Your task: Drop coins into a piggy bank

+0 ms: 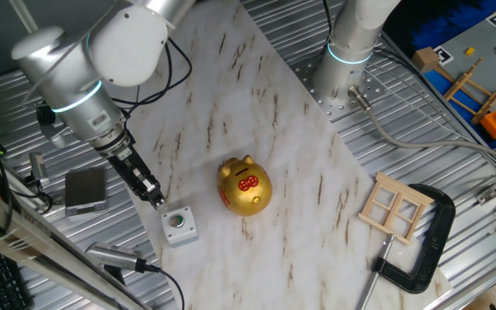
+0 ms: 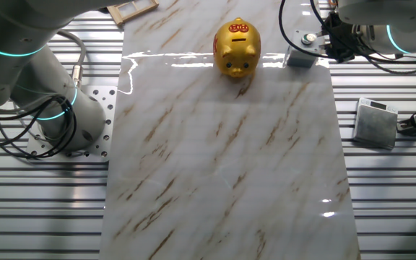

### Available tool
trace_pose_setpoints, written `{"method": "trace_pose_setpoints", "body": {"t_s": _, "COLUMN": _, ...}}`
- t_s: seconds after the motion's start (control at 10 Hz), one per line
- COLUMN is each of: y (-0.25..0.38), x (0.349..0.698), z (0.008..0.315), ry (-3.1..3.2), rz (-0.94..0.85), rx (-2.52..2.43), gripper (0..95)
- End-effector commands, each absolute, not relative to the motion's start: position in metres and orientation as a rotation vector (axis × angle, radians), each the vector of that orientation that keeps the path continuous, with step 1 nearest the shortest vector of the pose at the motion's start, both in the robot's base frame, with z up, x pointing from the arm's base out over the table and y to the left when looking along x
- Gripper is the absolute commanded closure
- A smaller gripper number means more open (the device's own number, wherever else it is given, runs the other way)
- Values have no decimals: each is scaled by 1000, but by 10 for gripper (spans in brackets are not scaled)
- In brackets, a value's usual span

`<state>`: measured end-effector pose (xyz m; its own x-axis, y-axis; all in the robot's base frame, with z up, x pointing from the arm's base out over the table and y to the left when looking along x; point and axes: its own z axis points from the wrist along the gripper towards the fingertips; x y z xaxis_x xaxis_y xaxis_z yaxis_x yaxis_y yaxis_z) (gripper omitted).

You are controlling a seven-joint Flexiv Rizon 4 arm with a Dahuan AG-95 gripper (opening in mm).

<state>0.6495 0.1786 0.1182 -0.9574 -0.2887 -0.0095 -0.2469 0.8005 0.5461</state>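
Observation:
The piggy bank (image 1: 245, 185) is a shiny gold pig with red markings, standing upright near the middle of the marble board (image 1: 257, 103). It also shows at the far edge of the board in the other fixed view (image 2: 237, 47). My gripper (image 1: 155, 199) hangs low at the board's left edge, well left of the pig and just above a small grey box. Its fingers look pressed together. I can make out no coin between them or on the board. In the other fixed view the gripper (image 2: 328, 42) is partly cut off at the top right.
A small grey box with a green button (image 1: 179, 226) sits right by the gripper tip, and it also shows in the other fixed view (image 2: 301, 55). A grey block (image 1: 86, 189) lies to the left. A small wooden frame (image 1: 394, 207) and a black C-clamp (image 1: 429, 245) lie at the right. A second arm's base (image 1: 350, 60) stands at the back.

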Motion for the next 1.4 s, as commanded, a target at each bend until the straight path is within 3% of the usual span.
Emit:
{"method": "trace_pose_setpoints", "body": {"t_s": 0.1, "y": 178, "x": 650, "z": 118, "ry": -2911, "rz": -868, "rx": 436, "gripper": 760}}
{"method": "trace_pose_setpoints", "body": {"t_s": 1.4, "y": 184, "x": 649, "z": 120, "ry": -2910, "rz": -864, "rx": 392, "gripper": 760}}
